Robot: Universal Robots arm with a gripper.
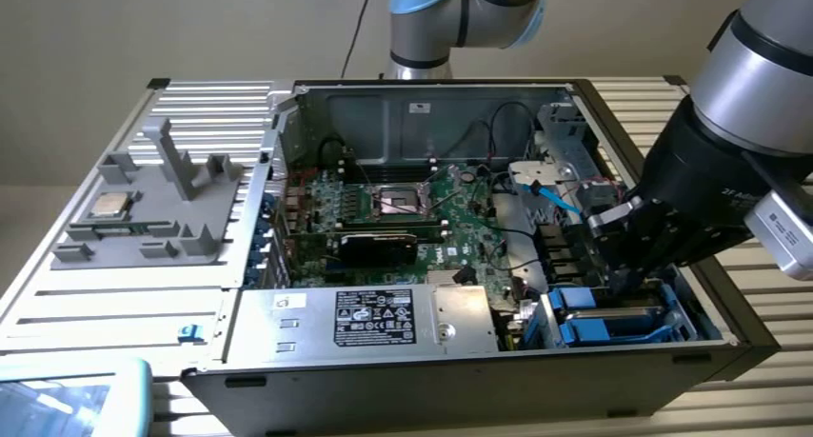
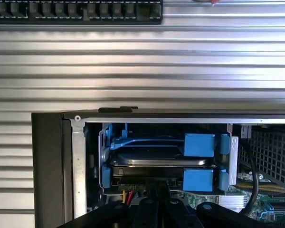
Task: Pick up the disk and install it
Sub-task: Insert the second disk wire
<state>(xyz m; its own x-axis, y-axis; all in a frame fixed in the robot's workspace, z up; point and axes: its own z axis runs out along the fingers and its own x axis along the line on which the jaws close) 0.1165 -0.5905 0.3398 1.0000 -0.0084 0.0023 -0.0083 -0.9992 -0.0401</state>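
A plain beige wall behind, and a ribbed white table [image 1: 76, 294] carrying everything, so across we go from the exterior view's left. First up, a grey plastic fixture [image 1: 152, 208] standing on the slats, with a small square silver chip [image 1: 109, 207] resting on it, well apart from the action. Next, the open computer case [image 1: 381, 385], lid off, green motherboard [image 1: 420, 213] laid bare in the middle, cables looping over it. Near the front edge sits a large silver box with a black label [image 1: 375, 318], just beside the drive bay. Further right, a light blue cable [image 1: 553, 194] trails down towards the black gripper [image 1: 625, 283], which reaches into the case's near right corner, surrounded by the case wall, wiring and blue plastic brackets. And there's the disk [image 2: 156, 161], seated in the drive bay [image 1: 597, 327] in that corner, clipped in its blue frame [image 2: 198, 145]. In the wrist view it stands on edge, its long axis running across the bay opening parallel to the case's edge, blue frame rails above and at both sides, connector end facing the gripper [image 2: 157, 197]. The fingers [image 2: 149, 209] are pressed together at the drive's near edge; whether they actually pinch it, I cannot tell.
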